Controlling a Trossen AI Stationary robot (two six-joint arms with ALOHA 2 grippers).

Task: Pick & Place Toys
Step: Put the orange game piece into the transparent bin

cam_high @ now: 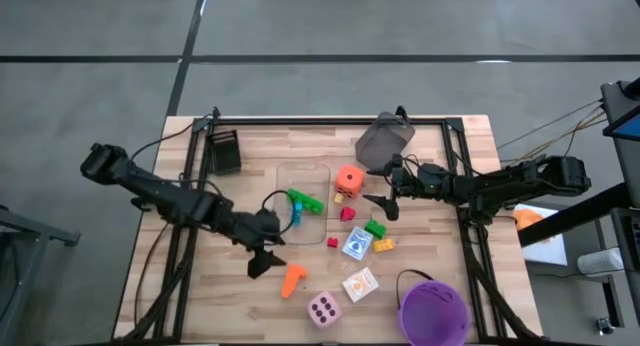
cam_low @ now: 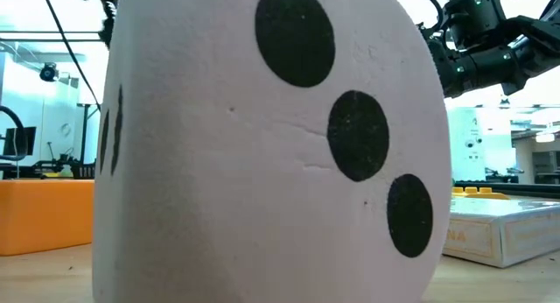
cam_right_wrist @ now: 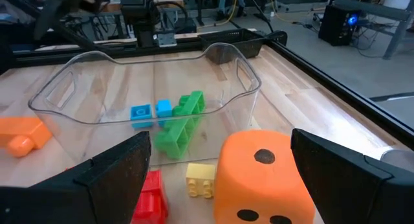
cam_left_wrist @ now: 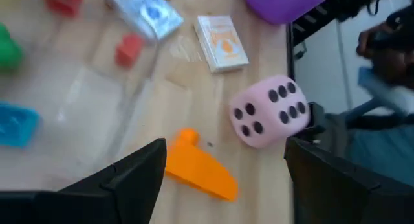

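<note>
My left gripper (cam_high: 262, 261) hangs open above the table, just left of the orange peg (cam_high: 292, 279). In its wrist view the peg (cam_left_wrist: 200, 172) and the pink die (cam_left_wrist: 268, 111) lie on the wood ahead, between the fingers. My right gripper (cam_high: 385, 204) is open too, right of the clear tray (cam_high: 303, 176), and points at the orange die (cam_right_wrist: 262, 179) without touching it. A green brick (cam_right_wrist: 184, 120) and teal bricks (cam_right_wrist: 152, 112) lie in the tray. Red (cam_high: 347, 214), green (cam_high: 375, 227) and yellow (cam_high: 384, 245) bricks and two cards (cam_high: 357, 244) (cam_high: 360, 284) lie loose.
A purple bucket (cam_high: 432, 311) stands at the near right corner. A grey bin (cam_high: 383, 141) and a small black basket (cam_high: 225, 151) sit at the far side. The pink die (cam_low: 262, 145) fills the low view. Bare wood lies left of the peg.
</note>
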